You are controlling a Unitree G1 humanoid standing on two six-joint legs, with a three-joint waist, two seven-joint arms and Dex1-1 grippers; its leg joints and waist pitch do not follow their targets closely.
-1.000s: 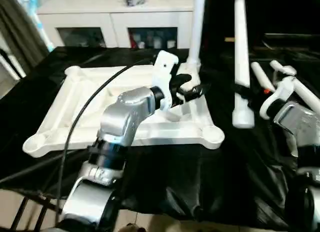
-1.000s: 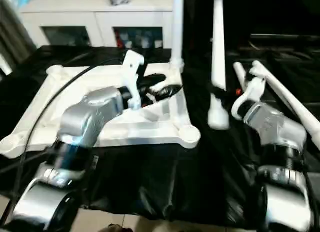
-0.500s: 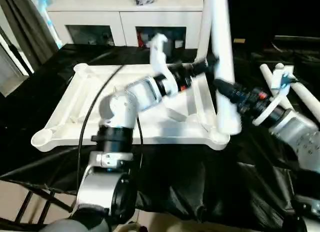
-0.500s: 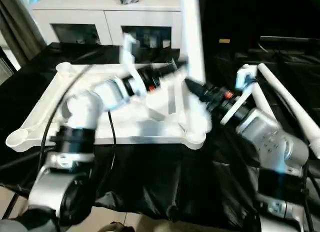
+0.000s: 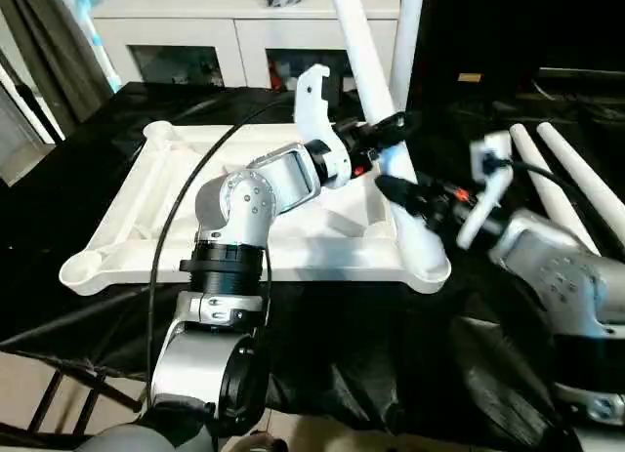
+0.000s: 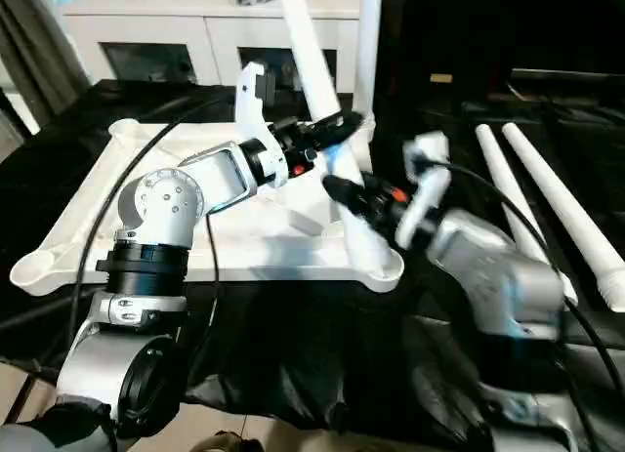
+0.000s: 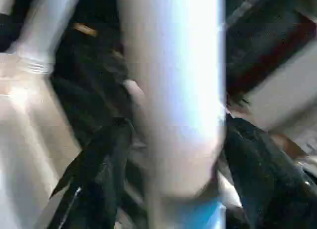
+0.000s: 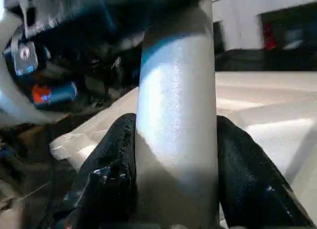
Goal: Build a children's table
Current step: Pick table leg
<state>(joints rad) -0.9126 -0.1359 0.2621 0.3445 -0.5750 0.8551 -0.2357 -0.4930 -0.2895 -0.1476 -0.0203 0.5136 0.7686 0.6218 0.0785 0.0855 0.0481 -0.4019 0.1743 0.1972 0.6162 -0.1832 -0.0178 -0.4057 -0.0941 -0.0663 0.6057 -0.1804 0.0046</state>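
Observation:
The white tabletop (image 5: pixel 127 227) lies ribbed side up on the black-covered work table. One white leg (image 5: pixel 408 32) stands upright in its far right corner socket. A second leg (image 5: pixel 356 32) leans to the left, its lower end at the near right corner socket (image 5: pixel 427 265). My right gripper (image 5: pixel 395 190) is shut on this leg low down; its fingers (image 8: pixel 109 174) hug the tube (image 8: pixel 176 115) on both sides. My left gripper (image 5: pixel 384 135) is open a little higher, with its fingers (image 7: pixel 99 169) on either side of the same leg (image 7: pixel 173 90).
Two spare white legs (image 5: pixel 576 179) lie on the black cloth to the right of the tabletop. A white glass-door cabinet (image 5: pixel 234 32) stands behind the work table. A black cable (image 5: pixel 171 227) runs along my left arm over the tabletop.
My right arm has carried its leg leftward from beside the tabletop to the near right corner, now leaning. My left gripper has reached up around the same leg. The camera also shifted.

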